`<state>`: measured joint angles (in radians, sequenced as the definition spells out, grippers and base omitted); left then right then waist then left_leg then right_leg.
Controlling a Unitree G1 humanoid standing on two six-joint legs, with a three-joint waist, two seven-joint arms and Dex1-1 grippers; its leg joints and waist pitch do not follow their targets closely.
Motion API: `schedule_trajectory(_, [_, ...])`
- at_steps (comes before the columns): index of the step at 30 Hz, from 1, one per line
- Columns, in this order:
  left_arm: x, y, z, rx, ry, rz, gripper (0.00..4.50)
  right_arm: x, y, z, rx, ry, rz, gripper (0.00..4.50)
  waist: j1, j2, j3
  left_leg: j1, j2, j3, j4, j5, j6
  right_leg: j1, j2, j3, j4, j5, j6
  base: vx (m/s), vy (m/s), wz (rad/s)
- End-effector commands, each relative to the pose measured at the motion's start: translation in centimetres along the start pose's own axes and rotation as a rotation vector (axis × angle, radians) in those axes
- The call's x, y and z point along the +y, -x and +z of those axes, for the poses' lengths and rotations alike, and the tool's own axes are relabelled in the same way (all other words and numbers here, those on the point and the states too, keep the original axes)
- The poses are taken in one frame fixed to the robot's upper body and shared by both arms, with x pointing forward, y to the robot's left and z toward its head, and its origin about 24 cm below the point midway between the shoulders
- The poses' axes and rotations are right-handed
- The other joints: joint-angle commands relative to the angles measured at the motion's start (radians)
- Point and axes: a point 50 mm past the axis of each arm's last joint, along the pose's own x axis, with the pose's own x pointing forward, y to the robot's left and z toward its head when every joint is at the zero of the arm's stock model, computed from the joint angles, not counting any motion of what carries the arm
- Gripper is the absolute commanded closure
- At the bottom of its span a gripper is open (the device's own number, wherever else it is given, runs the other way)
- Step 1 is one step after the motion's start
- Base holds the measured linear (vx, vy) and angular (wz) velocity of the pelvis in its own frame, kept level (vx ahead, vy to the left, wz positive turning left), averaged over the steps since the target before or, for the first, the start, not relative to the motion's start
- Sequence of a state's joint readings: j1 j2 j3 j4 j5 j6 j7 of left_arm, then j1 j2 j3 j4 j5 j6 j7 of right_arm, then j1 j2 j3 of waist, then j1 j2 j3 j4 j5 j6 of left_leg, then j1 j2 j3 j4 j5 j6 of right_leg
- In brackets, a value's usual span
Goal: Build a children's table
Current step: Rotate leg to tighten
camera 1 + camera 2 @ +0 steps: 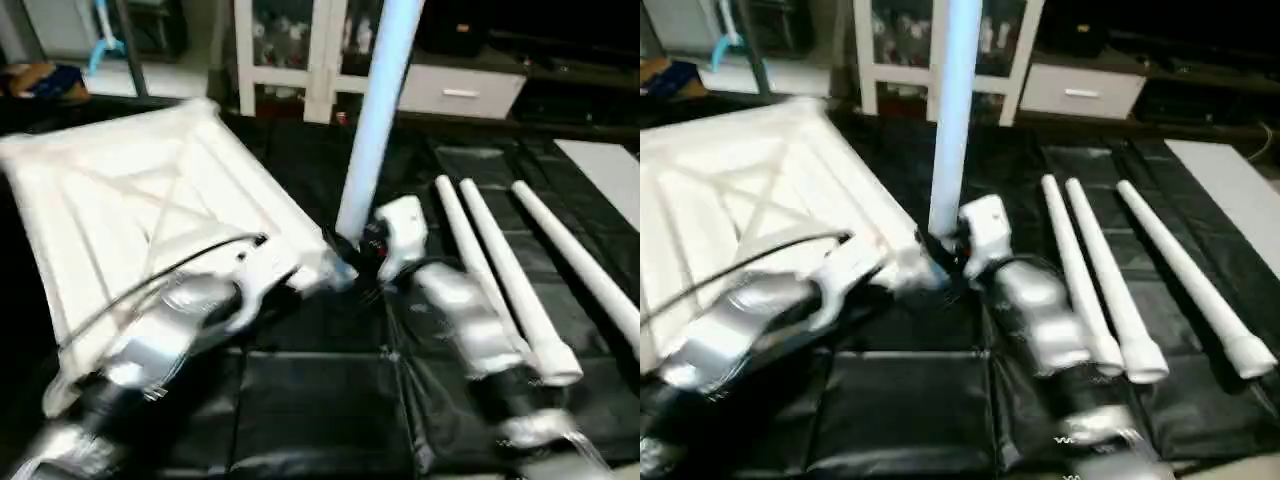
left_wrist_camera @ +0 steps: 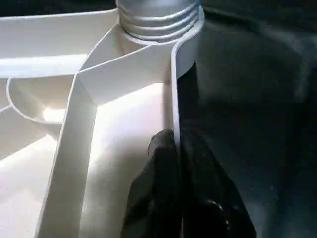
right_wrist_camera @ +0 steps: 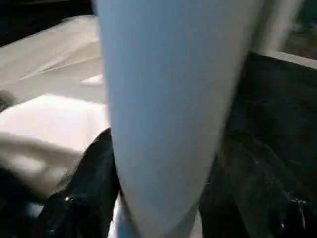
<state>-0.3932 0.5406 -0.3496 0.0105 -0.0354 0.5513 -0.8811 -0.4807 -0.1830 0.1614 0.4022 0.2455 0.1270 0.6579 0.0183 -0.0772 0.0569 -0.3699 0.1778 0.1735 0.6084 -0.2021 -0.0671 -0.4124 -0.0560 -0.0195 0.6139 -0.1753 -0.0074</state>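
your table top lay upside down on the black-covered bench, ribbed underside up, toward your left side. one leg stood upright in the corner socket nearest the middle of the bench; the left wrist view showed its threaded end sitting at the mouth of that socket with several threads still exposed, so i'd judge it was only partly screwed in.

your left pincer was clamped shut on the thin rim of the top, one black finger on each side of the wall, just beside that socket, steadying the piece. your right pincer sat at the base of the standing leg with a finger on each side of it. i couldn't tell from the pictures whether those fingers were pressing the leg or had slackened off it.

three more legs lay side by side on the bench to your right, well apart from the top, untouched.

so by my reading you were on the first of four legs: that one needed turning home, and the other three sockets were still waiting.

i could read no brand, label or writing on any part.
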Motion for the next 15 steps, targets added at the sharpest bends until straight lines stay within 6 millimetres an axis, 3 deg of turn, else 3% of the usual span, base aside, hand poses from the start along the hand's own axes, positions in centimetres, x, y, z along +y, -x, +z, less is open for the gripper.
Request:
schedule_trajectory(1, [-1.4,-0.1,0.6,-0.034,-0.043,-0.122,4.50,-0.5,1.0,0.1,0.008,0.005,0.050,1.40,-0.003,0.030,-0.061,0.017,0.048,-0.010,-0.083,-0.224,0.010,0.044,-0.063,0.035,-0.062,-0.160,-0.224,0.000,0.000,0.00])
schedule_trajectory(3, [-1.6,0.3,0.3,-0.021,-0.041,-0.157,4.50,-1.4,2.6,-0.4,0.052,0.021,0.118,1.40,0.007,0.032,-0.059,0.025,0.052,-0.010,-0.083,-0.244,0.002,0.041,-0.065,0.035,-0.065,-0.189,-0.224,0.000,0.000,0.00])
schedule_trajectory(6, [-1.7,0.4,0.4,-0.029,-0.046,-0.177,4.50,-1.7,3.4,-0.8,0.074,0.019,0.153,1.40,0.010,0.029,-0.059,0.020,0.049,-0.010,-0.084,-0.231,-0.004,0.043,-0.065,0.035,-0.065,-0.194,-0.223,0.000,0.000,0.00])
schedule_trajectory(8, [-1.8,0.5,0.4,-0.036,-0.051,-0.189,4.50,-1.6,3.7,-1.0,0.086,0.010,0.178,1.40,0.011,0.027,-0.061,0.019,0.048,-0.010,-0.082,-0.216,0.000,0.045,-0.066,0.035,-0.063,-0.181,-0.223,0.000,0.000,0.00])
schedule_trajectory(9, [-1.8,0.5,0.4,-0.038,-0.052,-0.193,4.50,-1.6,3.8,-1.2,0.094,0.012,0.189,1.40,0.014,0.019,-0.061,0.016,0.048,-0.010,-0.081,-0.197,0.008,0.047,-0.068,0.036,-0.061,-0.179,-0.224,0.000,0.000,0.00])
schedule_trajectory(15, [-1.9,0.6,0.3,-0.044,-0.061,-0.208,4.50,-1.2,4.1,-2.1,0.131,0.023,0.243,1.40,0.013,0.021,-0.061,0.016,0.048,-0.009,-0.080,-0.190,0.011,0.045,-0.066,0.034,-0.063,-0.189,-0.224,0.000,0.000,0.00])
